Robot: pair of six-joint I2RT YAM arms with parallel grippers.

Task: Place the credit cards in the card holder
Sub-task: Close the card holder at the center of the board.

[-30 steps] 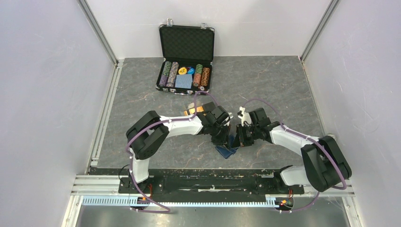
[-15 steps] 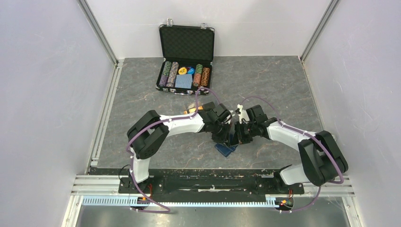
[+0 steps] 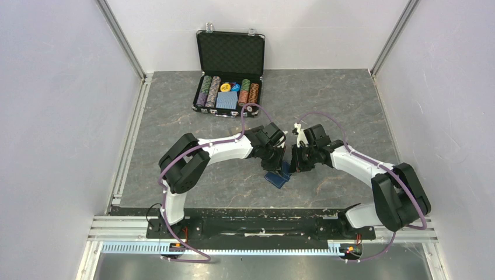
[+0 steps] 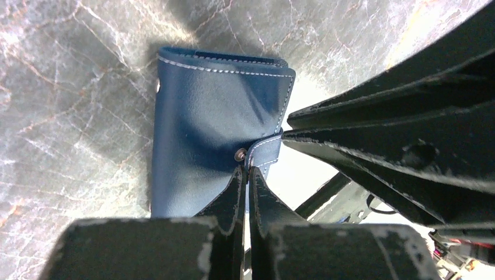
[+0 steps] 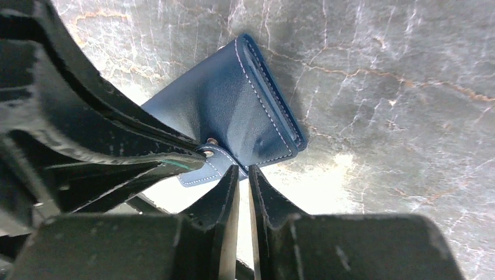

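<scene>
The left gripper (image 4: 246, 170) is clamped tight on the snap tab (image 4: 265, 150) of the folded navy card holder (image 4: 204, 116), which spreads toward 11 o'clock from its fingertips. The right gripper (image 5: 243, 169), at 3 o'clock of the left one, has its jaws almost together at the holder's edge just beside the tab. I cannot tell if it pinches anything. From above, both wrists hide most of the holder, near the middle of the table's front edge.
</scene>
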